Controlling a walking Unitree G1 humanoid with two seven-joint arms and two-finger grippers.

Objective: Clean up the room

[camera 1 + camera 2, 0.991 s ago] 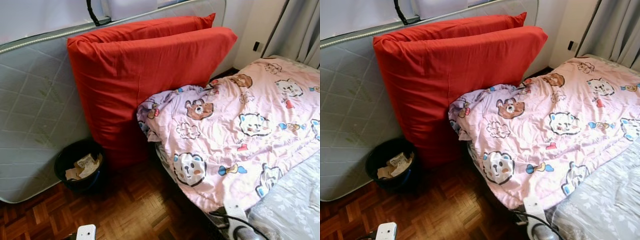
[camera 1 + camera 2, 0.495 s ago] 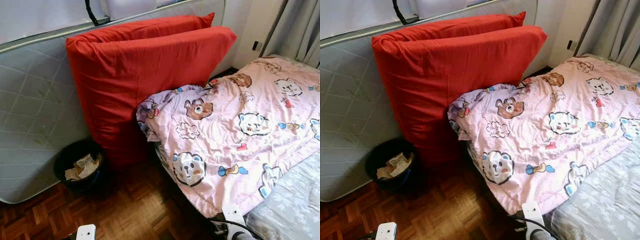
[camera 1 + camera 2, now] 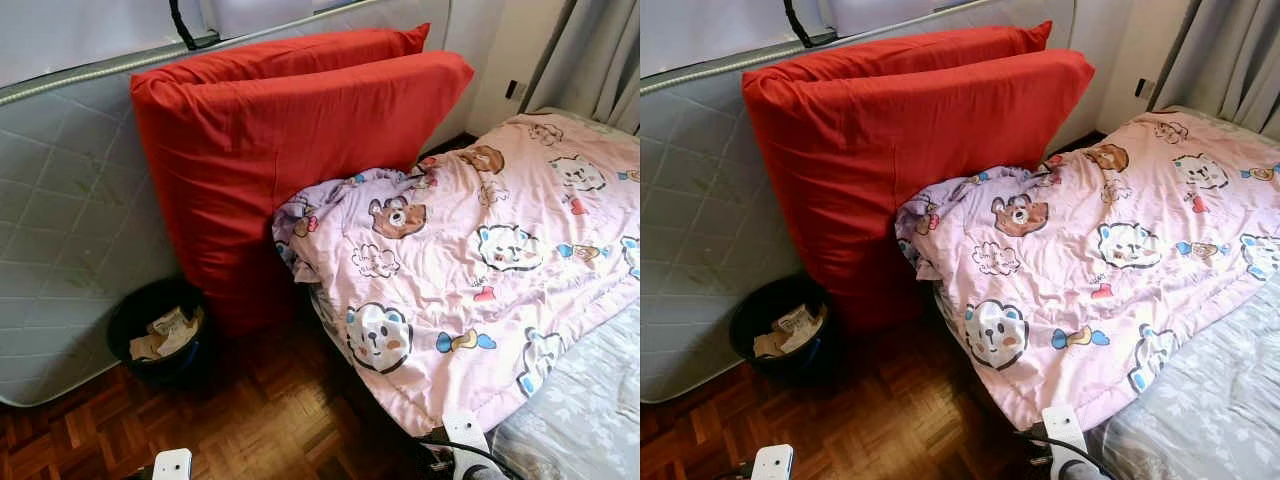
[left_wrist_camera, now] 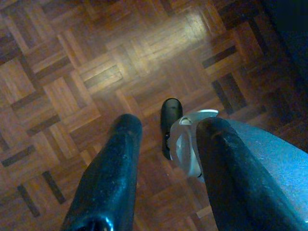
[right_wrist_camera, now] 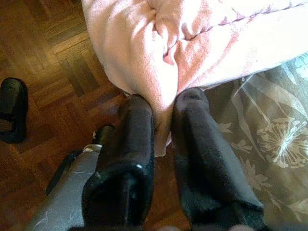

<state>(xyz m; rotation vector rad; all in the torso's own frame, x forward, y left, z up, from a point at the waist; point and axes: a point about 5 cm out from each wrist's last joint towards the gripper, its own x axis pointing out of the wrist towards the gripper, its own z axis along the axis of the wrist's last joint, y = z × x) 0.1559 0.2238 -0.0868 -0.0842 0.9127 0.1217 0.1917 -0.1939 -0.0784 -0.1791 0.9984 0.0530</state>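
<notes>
Pink quilt [image 5: 144,43] hem is pinched between the closed right gripper [image 5: 163,120] fingers, probably for straightening; left gripper [image 4: 166,144] hangs open, empty.

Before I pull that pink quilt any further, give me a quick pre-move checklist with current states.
1. Right claw on the pink quilt: ok, fingers pinch its corner fold at the bed edge.
2. Left claw free: ok, open over bare parquet floor.
3. Quilt lying flat: not ok, bunched against the red cushions.
4. Grey sheet under the quilt: ok, flat where exposed.
5. Black waste bin out of the way: ok, beside the cushions, apart from the quilt.
6. Grip firmness: cannot tell.
</notes>
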